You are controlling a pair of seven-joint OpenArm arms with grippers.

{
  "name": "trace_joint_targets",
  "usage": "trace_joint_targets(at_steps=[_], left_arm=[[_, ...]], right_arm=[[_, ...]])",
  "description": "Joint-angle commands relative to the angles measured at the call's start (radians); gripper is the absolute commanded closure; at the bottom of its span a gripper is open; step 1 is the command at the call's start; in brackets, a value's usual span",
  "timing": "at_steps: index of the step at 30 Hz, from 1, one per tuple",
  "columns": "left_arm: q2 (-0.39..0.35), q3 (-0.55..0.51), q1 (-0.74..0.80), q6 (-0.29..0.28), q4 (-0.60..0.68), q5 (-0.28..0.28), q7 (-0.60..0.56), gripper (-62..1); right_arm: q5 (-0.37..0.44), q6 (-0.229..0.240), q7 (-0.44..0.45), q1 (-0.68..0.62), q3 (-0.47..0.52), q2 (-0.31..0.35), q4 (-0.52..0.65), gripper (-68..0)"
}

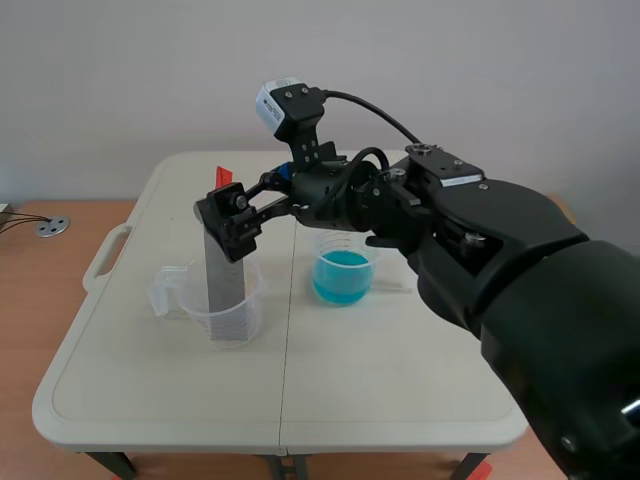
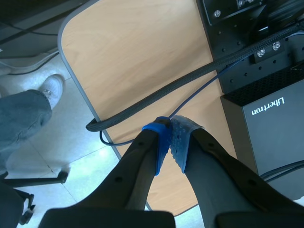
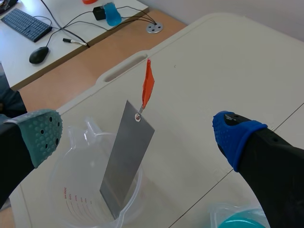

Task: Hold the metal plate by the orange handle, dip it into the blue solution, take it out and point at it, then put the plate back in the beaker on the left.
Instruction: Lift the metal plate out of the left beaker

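**Table layout**

Table [image 1: 400,370]: two beakers side by side.
Left beaker [image 1: 178,292]: metal plate [image 1: 222,290] stands inside, handle [image 3: 147,88] uppermost.
Right beaker [image 1: 334,243]: near, contains solution [image 1: 343,274].
Right gripper [image 1: 230,215]: above left beaker, fingers spread either side of plate.

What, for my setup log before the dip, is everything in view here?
metal plate: one, grey, standing tilted in the left beaker
orange handle: one, orange, at the plate's top end
left beaker: one, clear, on the table
right beaker: one, clear, beside the left beaker
blue solution: one pool, blue, in the right beaker
table: one, cream
keyboard: one, black, on a desk past the table
mouse: one, black, near the keyboard
right gripper: open, one finger on each side of the plate's top
left gripper: shut, blue pads, off the table over a wooden desk
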Motion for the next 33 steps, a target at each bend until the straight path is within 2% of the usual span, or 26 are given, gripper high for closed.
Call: trace_joint_targets(at_steps=[1, 7, 12, 16, 25, 33], left_arm=[[0.0, 0.003, 0.008, -0.006, 0.011, -0.004, -0.006, -1.2], [0.003, 0.003, 0.008, -0.006, 0.011, -0.004, -0.006, -1.2], [0.003, 0.003, 0.008, -0.006, 0.011, -0.004, -0.006, -1.2], [0.003, 0.003, 0.008, -0.006, 0.011, -0.004, -0.006, -1.2], [0.003, 0.003, 0.008, -0.007, 0.011, -0.004, -0.006, -1.2], [0.003, 0.003, 0.008, -0.007, 0.012, -0.004, -0.006, -1.2]], right_arm=[[0.007, 0.0, 0.008, 0.053, 0.0, -0.023, -0.019, -66.5], [0.007, 0.001, 0.009, 0.13, 0.001, -0.07, -0.143, -66.3], [-0.002, 0.019, 0.009, 0.166, 0.0, -0.1, -0.208, -66.3], [-0.004, 0.039, 0.016, 0.175, 0.0, -0.108, -0.215, -66.3], [-0.005, 0.038, 0.058, 0.175, 0.001, -0.113, -0.215, -66.1], [-0.005, 0.042, 0.058, 0.175, 0.001, -0.113, -0.215, -50.5]])
